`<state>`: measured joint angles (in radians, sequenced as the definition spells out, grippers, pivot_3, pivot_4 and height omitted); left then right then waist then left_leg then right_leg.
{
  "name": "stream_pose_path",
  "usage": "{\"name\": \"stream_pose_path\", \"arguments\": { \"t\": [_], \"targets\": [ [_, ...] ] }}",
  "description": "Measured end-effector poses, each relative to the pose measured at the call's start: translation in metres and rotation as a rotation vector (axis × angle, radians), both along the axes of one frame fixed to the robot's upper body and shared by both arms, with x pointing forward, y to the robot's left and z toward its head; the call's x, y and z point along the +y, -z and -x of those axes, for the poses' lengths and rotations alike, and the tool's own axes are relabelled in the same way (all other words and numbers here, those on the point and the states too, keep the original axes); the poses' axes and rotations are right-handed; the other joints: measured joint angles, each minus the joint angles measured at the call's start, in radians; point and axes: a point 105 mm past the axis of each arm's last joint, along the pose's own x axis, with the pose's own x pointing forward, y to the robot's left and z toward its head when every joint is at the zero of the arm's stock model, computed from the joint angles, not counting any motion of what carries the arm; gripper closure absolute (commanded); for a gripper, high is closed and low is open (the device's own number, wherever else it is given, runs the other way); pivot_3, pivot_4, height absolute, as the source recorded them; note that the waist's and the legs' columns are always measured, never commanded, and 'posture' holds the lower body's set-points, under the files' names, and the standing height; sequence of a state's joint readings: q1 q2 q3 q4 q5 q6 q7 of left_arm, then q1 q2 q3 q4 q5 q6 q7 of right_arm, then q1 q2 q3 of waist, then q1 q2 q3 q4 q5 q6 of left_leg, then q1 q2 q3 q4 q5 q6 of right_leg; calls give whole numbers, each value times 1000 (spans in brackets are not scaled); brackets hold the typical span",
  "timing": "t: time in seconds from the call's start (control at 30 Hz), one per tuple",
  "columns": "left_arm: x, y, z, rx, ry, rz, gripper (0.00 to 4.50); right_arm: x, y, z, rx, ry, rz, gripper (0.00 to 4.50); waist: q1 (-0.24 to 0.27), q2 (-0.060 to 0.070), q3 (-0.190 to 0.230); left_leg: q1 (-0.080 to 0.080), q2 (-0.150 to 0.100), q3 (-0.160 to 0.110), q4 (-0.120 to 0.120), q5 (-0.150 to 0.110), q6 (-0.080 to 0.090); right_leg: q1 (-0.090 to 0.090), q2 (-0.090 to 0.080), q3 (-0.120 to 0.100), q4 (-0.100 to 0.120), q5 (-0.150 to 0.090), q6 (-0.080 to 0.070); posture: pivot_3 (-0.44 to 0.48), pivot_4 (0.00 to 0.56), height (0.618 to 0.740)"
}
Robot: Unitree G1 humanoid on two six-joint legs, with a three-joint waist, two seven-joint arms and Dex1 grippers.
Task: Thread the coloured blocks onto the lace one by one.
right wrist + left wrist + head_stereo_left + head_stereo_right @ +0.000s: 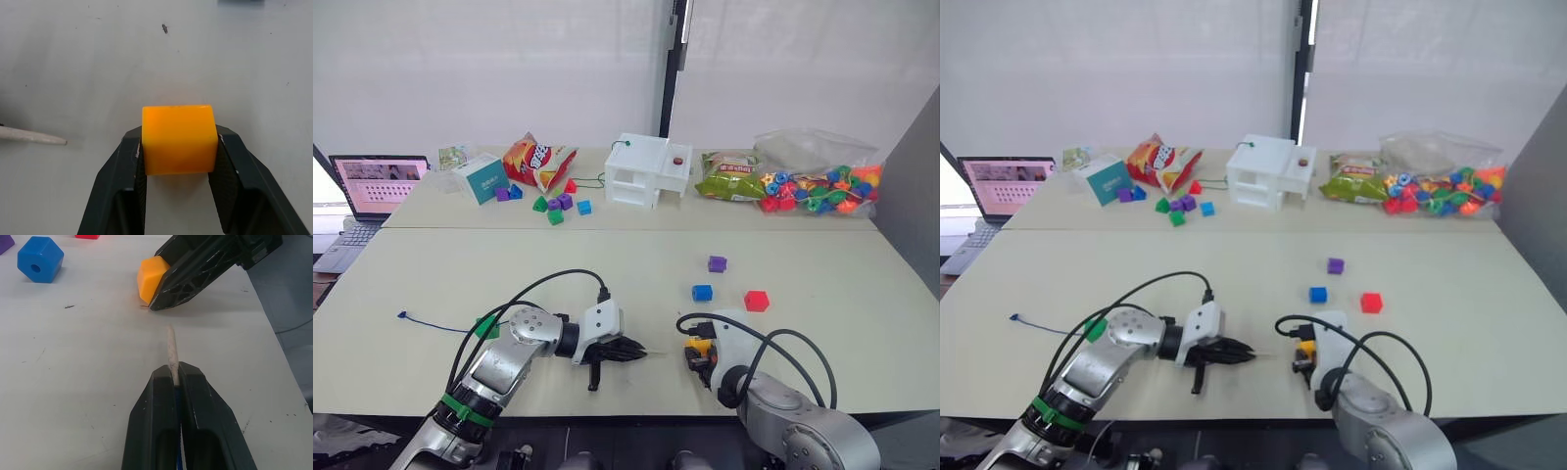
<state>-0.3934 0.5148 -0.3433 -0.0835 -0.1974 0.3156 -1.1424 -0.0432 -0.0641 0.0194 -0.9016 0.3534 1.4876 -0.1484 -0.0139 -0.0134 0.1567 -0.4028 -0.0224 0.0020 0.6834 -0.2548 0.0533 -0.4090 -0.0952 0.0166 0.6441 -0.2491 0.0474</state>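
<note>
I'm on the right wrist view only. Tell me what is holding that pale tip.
Observer: The left gripper is shut on the lace, pale tip sticking out past its fingers.
Operator: Say where the rest of the lace goes.
Observer: It trails across the table to the robot's left, ending near the table's left edge.
Operator: List the loose blocks.
Observer: The purple block, blue block and red block lie beyond the right gripper, which is shut on the yellow block.
</note>
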Motion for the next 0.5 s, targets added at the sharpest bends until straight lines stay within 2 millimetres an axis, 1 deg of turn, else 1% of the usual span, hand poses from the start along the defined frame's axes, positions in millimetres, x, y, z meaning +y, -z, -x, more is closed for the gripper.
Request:
{"name": "stream_pose_path", "arguments": {
  "t": [0.07, 0.17, 0.2, 0.33, 0.4, 0.43, 0.5],
  "targets": [
    [1, 0, 0, 3, -6, -4, 4500, 0, -1, 0, -7, -11, -9, 1277, 1, 0, 0, 0, 0, 0, 0, 0, 0, 0, 0, 0, 0, 0, 0, 0, 150, 740],
    [3, 1, 1, 6, -16, -11, 4500, -5, -7, -2, -32, -9, -25, 193, 1, 0, 0, -1, 0, 0, 0, 0, 0, -1, 0, 0, 0, 0, 0, 0, 150, 740],
    [4, 1, 0, 4, -20, -11, 4500, -6, -13, -2, -49, -48, -14, 19, 1, 0, 0, -2, 0, 0, 0, 0, 0, -2, 0, 0, 0, 0, 0, 0, 150, 740],
    [5, 0, 0, 1, -27, -14, 4500, -4, -41, 1, -130, -278, 41, 19, 2, 0, 0, -2, 0, -1, 0, 0, 0, -1, 0, -1, -1, 0, 0, 0, 150, 740],
    [6, 0, 0, 3, -29, -17, 4500, -8, -43, 4, -115, -423, 99, 19, 3, 0, 0, -2, -1, -2, 0, 0, 0, 1, -1, -3, -3, 0, 0, 0, 150, 740],
    [6, -1, 0, 3, -29, -19, 4500, -14, -42, 5, -93, -515, 138, 19, 4, 0, 1, -1, -1, -2, 0, -1, 1, 2, -1, -3, -4, 0, 0, 0, 150, 740],
    [7, -2, 1, -1, -29, -25, 4500, -32, -38, -1, -57, -646, 211, 19, 4, -1, 1, 0, -1, -1, 0, -1, 2, 5, -1, -3, -7, 0, 1, 0, 150, 740]
  ]
}}
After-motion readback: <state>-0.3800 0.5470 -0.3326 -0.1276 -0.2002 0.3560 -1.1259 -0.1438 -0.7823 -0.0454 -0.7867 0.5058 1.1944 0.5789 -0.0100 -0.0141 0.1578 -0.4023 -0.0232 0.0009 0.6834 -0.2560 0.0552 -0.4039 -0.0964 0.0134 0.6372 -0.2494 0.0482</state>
